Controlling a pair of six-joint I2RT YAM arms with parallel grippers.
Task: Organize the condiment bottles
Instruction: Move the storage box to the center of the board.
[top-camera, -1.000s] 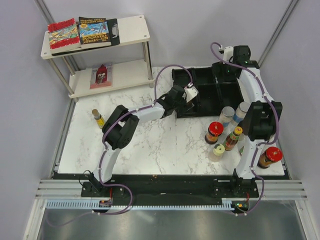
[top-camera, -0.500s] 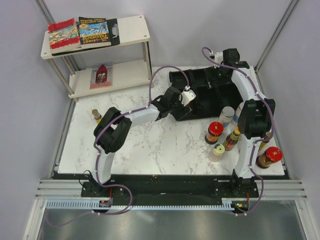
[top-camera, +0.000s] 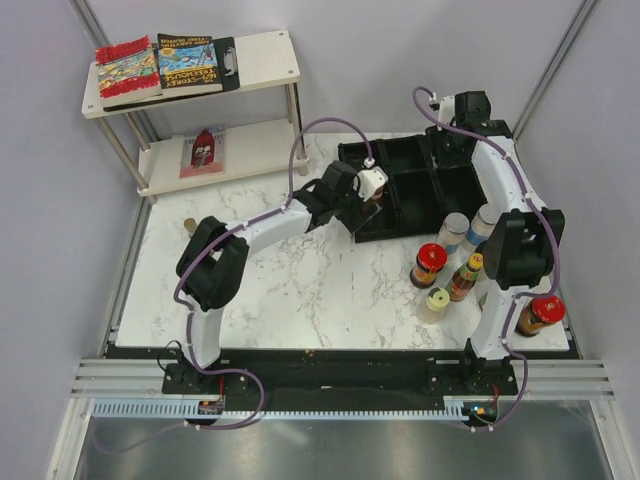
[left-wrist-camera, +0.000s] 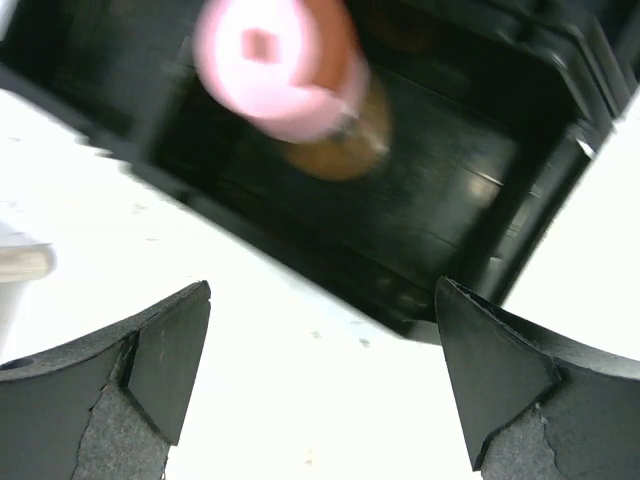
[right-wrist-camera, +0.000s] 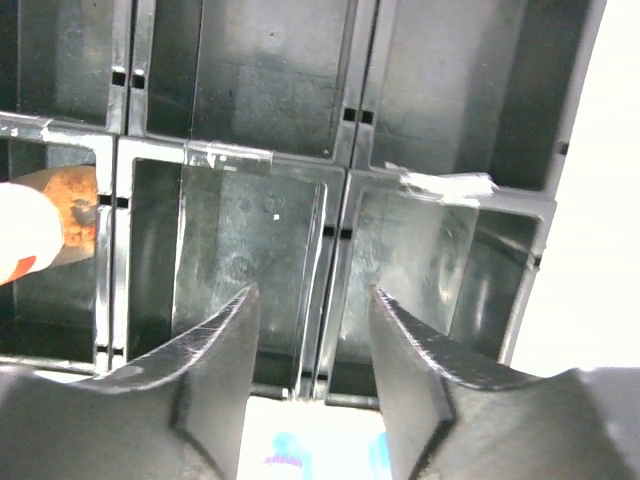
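A pink-capped bottle (left-wrist-camera: 280, 65) with brown contents stands in the front-left compartment of the black tray (left-wrist-camera: 450, 240). My left gripper (left-wrist-camera: 322, 330) is open and empty, just in front of that tray over the marble; it also shows in the top view (top-camera: 368, 192). My right gripper (right-wrist-camera: 313, 300) is open and empty above a divider of the tray (right-wrist-camera: 250, 100), at its back right in the top view (top-camera: 458, 135). Loose bottles stand right of centre: a red-capped jar (top-camera: 430, 262), a yellow-capped bottle (top-camera: 467, 274), a cream-capped one (top-camera: 437, 299) and two clear jars (top-camera: 453, 232).
Another red-capped jar (top-camera: 541, 312) stands at the far right beside the right arm. A small bottle (top-camera: 189, 226) is mostly hidden behind the left arm's elbow. A two-level white shelf (top-camera: 250, 150) with books stands at the back left.
The left arm's elbow has swung left and now covers most of the small bottle on the left. The left gripper stays at the tray's front-left corner. The right gripper shifted slightly over the tray's back.
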